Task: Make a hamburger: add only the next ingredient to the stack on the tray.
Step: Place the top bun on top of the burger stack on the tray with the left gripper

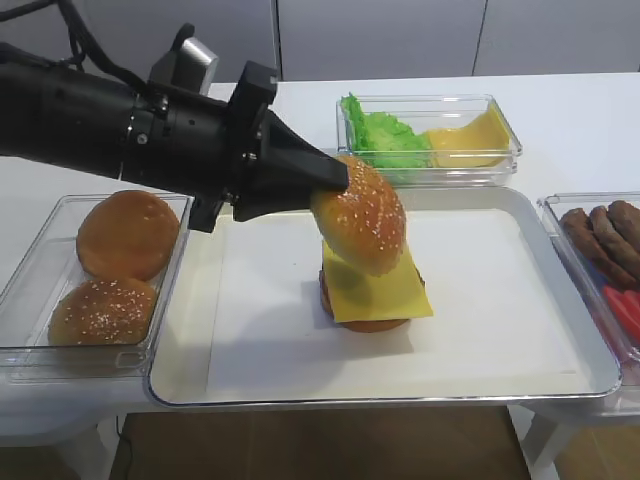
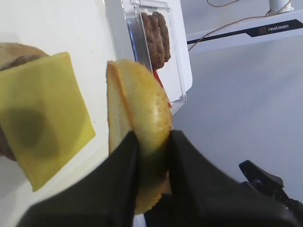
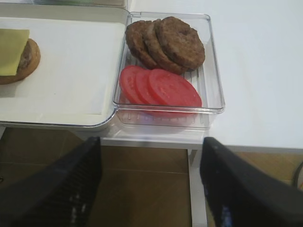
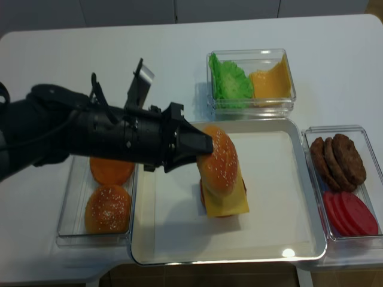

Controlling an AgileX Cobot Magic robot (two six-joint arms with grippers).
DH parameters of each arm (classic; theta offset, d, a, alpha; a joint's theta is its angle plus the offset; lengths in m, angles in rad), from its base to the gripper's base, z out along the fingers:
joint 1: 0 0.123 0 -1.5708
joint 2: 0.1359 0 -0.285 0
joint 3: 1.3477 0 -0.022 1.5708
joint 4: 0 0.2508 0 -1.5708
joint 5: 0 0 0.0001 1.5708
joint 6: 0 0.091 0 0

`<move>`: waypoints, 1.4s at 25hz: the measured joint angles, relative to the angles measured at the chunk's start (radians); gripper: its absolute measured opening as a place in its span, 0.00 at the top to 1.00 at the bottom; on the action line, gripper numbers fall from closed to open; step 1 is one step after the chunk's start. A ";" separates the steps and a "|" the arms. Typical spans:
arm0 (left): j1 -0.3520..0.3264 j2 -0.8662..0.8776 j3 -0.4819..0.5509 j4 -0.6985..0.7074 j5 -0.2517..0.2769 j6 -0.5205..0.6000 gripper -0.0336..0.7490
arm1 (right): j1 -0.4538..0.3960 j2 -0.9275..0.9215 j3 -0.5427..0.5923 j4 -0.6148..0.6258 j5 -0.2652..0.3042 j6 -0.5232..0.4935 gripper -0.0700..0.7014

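Note:
My left gripper [image 1: 340, 176] [image 4: 207, 144] is shut on the sesame-seeded bun top [image 1: 360, 228] [image 4: 218, 160], pinching its rim so that it hangs on edge, tilted, just above the stack. In the left wrist view the black fingers [image 2: 118, 165] clamp the bun top [image 2: 142, 101] beside the yellow cheese slice [image 2: 42, 113]. The stack [image 1: 378, 292] [image 4: 226, 202], with cheese overhanging patty and bun base, sits mid-tray on white paper. The silver tray [image 1: 500, 340] [image 4: 275, 209] lies centre. My right gripper [image 3: 150, 141] stands open and empty just past the table's front edge.
A clear box at left holds a smooth bun [image 1: 128, 235] and another sesame bun [image 1: 103, 312]. Behind the tray a box holds lettuce [image 1: 385, 135] and cheese slices [image 1: 465, 135]. At right a box holds patties [image 3: 165, 42] and tomato slices [image 3: 161, 87].

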 joint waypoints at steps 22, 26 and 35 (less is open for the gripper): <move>-0.019 0.153 0.000 -0.148 0.033 0.064 0.79 | 0.000 0.000 0.000 0.000 0.000 0.000 0.27; -0.019 0.176 0.000 -0.154 0.037 0.067 0.79 | 0.000 0.000 0.000 0.000 0.000 0.000 0.27; -0.019 0.182 0.000 -0.173 0.040 0.070 0.79 | 0.000 0.000 0.000 0.000 0.000 0.000 0.27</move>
